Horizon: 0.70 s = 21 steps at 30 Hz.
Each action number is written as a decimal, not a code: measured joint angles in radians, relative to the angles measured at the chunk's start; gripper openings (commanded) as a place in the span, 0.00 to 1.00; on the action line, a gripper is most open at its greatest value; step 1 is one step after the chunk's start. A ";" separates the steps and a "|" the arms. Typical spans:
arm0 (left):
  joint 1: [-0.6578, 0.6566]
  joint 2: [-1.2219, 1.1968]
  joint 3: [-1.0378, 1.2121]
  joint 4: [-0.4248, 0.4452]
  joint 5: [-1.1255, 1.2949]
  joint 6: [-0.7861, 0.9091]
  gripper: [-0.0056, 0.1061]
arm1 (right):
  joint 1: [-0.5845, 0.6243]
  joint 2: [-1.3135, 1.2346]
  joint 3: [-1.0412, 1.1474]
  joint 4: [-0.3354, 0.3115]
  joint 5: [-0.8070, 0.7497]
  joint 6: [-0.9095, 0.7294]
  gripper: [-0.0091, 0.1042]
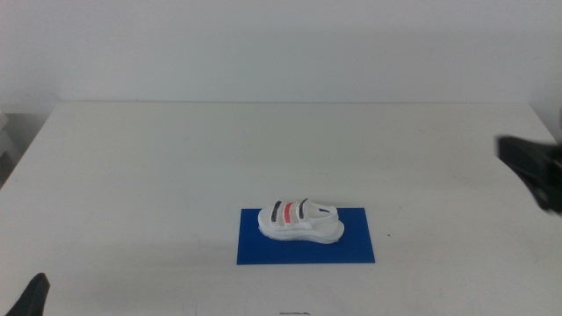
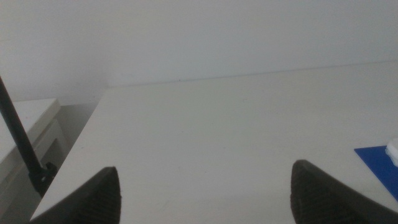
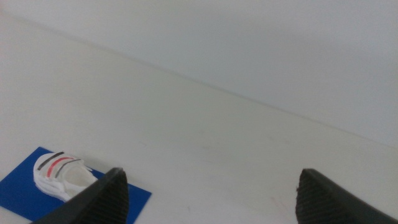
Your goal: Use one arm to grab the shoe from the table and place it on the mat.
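Note:
The white sandal [image 1: 300,220] with black, red and black straps lies on the dark blue mat [image 1: 351,250] near the front middle of the white table [image 1: 176,158]. It also shows in the right wrist view [image 3: 61,177] on the mat [image 3: 18,193]. The right arm [image 1: 534,171] is blurred at the right edge, well away from the shoe; its gripper [image 3: 211,199] is open and empty. The left gripper [image 2: 205,193] is open and empty, and only its tip [image 1: 33,297] shows at the bottom left corner. A corner of the mat [image 2: 378,163] shows in the left wrist view.
A white wall rises behind the table's far edge. A light cabinet [image 2: 28,134] and a thin dark rod [image 2: 18,137] stand beside the table's left side.

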 measured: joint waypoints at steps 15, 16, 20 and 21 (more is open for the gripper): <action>0.000 0.000 0.000 0.000 0.000 0.000 0.89 | -0.009 -0.526 0.366 -0.395 -0.064 0.502 0.72; 0.000 0.000 0.000 0.000 0.000 0.000 0.89 | -0.009 -0.550 0.379 -0.394 -0.064 0.503 0.72; 0.000 0.000 0.000 0.000 0.000 0.000 0.89 | -0.009 -0.648 0.436 -0.386 -0.064 0.506 0.72; 0.000 0.000 0.000 0.000 0.000 0.000 0.89 | -0.009 -0.674 0.450 -0.385 -0.064 0.506 0.72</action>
